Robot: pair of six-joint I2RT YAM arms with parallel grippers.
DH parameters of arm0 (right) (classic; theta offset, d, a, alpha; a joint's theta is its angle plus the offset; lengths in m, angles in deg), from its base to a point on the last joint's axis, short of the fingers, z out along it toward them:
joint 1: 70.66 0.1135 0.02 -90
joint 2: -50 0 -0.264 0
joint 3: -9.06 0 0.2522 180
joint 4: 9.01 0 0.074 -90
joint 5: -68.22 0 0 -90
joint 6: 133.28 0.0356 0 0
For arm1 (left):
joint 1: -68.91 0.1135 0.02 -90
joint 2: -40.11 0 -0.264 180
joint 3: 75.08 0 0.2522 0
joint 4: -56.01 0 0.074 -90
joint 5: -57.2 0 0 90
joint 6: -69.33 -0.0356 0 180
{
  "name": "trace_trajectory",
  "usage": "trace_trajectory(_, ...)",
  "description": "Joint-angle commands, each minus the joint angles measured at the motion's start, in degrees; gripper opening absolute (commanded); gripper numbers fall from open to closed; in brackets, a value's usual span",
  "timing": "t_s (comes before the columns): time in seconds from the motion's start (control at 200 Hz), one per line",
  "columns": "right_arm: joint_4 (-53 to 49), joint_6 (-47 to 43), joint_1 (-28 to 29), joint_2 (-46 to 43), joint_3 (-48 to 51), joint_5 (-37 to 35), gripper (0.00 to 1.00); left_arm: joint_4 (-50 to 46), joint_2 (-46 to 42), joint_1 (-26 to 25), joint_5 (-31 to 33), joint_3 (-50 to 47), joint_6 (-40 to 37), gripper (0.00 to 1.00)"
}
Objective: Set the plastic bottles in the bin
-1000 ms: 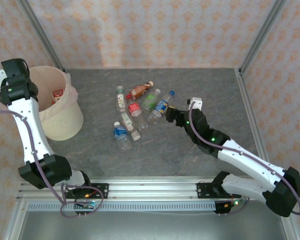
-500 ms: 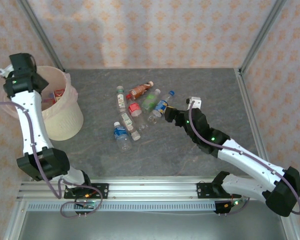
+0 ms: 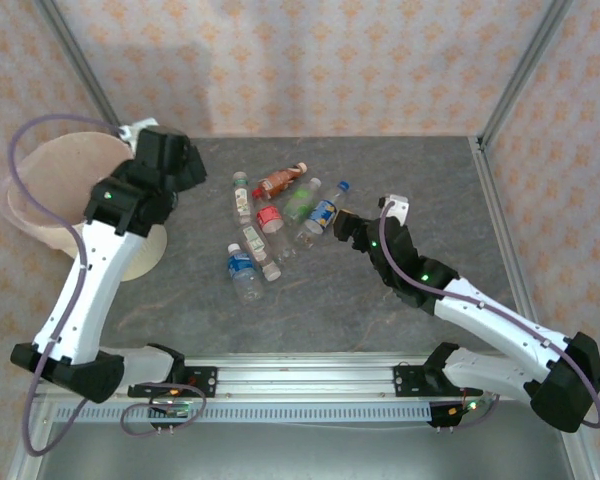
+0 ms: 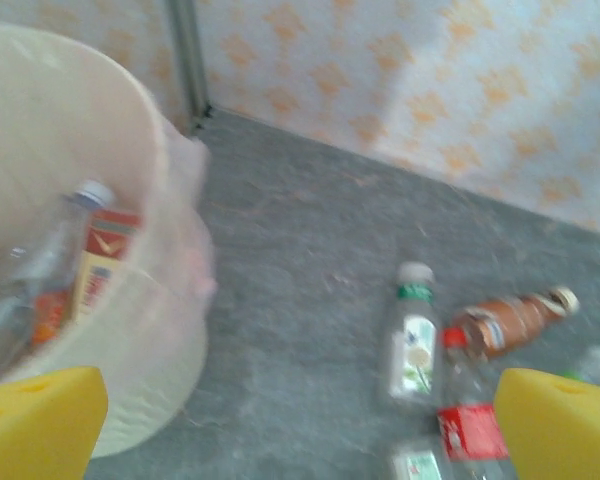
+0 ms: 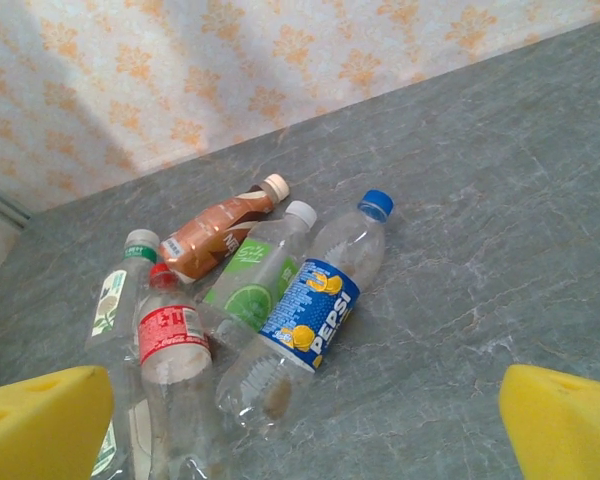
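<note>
The left gripper (image 4: 300,425) is held wide open and empty just beside the right side of the bin (image 4: 150,390). Inside the bin a red-labelled bottle (image 4: 92,262) and a clear bottle (image 4: 25,300) are seen. The other plastic bottles (image 3: 275,225) are found lying in a loose cluster on the grey table (image 3: 400,170), well apart from the bin on its right, with the Pepsi bottle (image 5: 310,312) on the side farthest from the bin. The right gripper (image 5: 300,420) is spread wide with nothing held, placed beyond that cluster from the bin and faced towards it.
</note>
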Motion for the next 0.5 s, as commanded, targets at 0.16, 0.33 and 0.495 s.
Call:
trace_trajectory(0.16, -2.6, 2.9, -0.3, 0.0, 1.3, -3.5, 0.99, 0.0, -2.3, -17.4, 9.1, -14.0, 15.3, 1.00)
trace_trajectory(0.33, -2.7, 3.3, -0.4, 0.0, 2.1, -3.9, 0.99, 1.7, -2.5, -24.3, -0.6, -24.0, 21.8, 1.00)
trace_trajectory(0.495, -2.8, 3.8, -0.4, 0.0, 2.6, -4.4, 0.99, 4.1, -1.5, -28.1, -4.6, -33.5, 29.4, 1.00)
